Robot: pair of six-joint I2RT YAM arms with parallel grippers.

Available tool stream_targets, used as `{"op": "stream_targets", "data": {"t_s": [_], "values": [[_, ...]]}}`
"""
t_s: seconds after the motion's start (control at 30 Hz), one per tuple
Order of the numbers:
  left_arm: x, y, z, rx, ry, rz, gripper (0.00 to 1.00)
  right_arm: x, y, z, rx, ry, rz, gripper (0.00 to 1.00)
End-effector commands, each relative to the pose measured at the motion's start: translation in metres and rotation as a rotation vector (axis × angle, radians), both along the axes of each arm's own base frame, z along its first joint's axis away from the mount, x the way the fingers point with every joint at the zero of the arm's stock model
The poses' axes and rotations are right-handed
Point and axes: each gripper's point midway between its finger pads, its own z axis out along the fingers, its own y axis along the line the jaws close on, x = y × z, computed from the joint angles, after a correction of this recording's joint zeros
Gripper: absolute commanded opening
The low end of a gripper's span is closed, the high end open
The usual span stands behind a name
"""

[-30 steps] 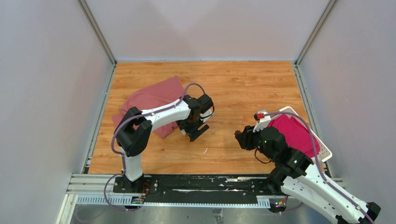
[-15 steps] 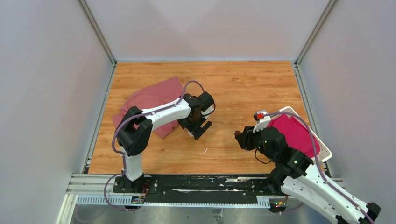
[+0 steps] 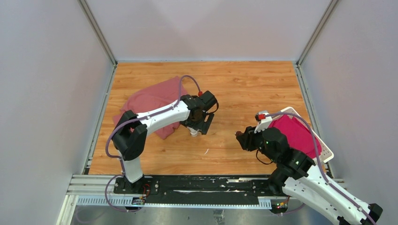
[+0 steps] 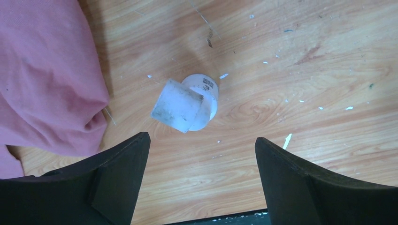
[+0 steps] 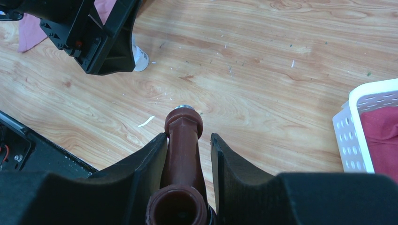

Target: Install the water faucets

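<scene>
Two sets of jaws are at work. We read the left jaws as spread wide and holding nothing. Their dark fingers (image 4: pixel 117 178) stand on either side of the white pipe fitting (image 4: pixel 187 104), which shows in the gap beyond the fingertips and touches neither of them. The fitting lies tilted on the worktop (image 3: pixel 244 84), slightly left of the middle and in the near half. A small printed label shows on its round collar.

We read the right jaws as narrow and clamped on the reddish-brown tap (image 5: pixel 184 140). The tap runs lengthwise between the two fingers, its open round end toward the wrist. Its silvery metal end (image 5: pixel 184 107) points away from the wrist, toward the left arm (image 3: pixel 159 117). Tap and fitting are well apart.

Just left of the fitting lies a pink cloth (image 4: pixel 42 79), which spreads toward the left edge of the worktop. The left arm reaches across this cloth. At the right edge, toward the near right corner, sits a white slatted basket (image 5: pixel 349 136) with a red cloth (image 5: pixel 382 136) inside it. The right arm (image 3: pixel 300 168) rises beside the basket.
</scene>
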Motion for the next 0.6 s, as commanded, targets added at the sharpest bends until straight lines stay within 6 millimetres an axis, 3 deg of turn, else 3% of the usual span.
{"op": "stream_targets", "data": {"t_s": [0.0, 0.4, 0.57], "values": [[0.006, 0.003, -0.003, 0.011, -0.034, 0.056, 0.88, 0.000, 0.000, 0.001, 0.016, 0.004, -0.007, 0.00], [0.007, 0.019, -0.021, -0.022, -0.120, 0.554, 0.77, 0.000, 0.002, 0.002, 0.025, 0.009, 0.000, 0.00], [0.012, 0.010, -0.027, -0.071, -0.123, 0.656, 0.77, -0.001, 0.003, 0.004, 0.030, 0.008, 0.005, 0.00]]}}
